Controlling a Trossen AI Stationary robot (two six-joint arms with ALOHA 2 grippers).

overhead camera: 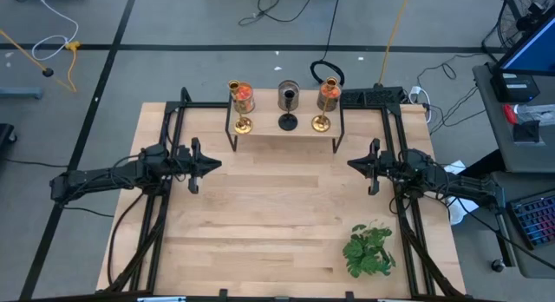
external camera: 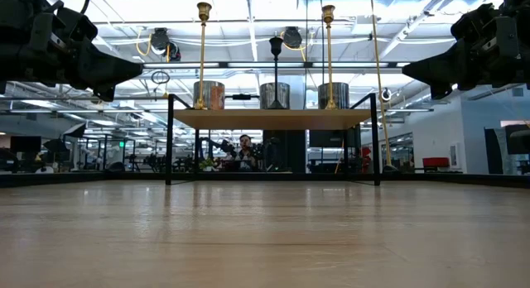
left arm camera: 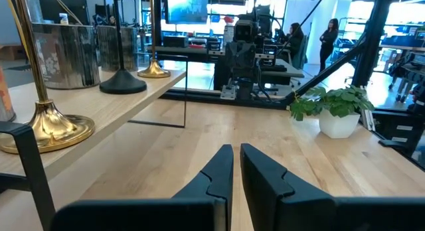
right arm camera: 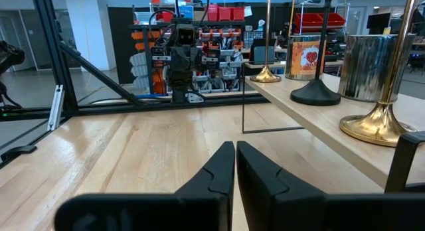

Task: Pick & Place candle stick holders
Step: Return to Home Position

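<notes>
Atop the shelf (overhead camera: 286,139), holders (overhead camera: 287,121) stand far from jaws.

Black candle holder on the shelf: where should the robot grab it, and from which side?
Grip the black holder by its thin upright stem, a little above the wide flared base, which looks too broad and flat to pinch. Come in from the open table side: a jar stands right behind it and gold holders flank it, so the front is probably the freest way in.
</notes>
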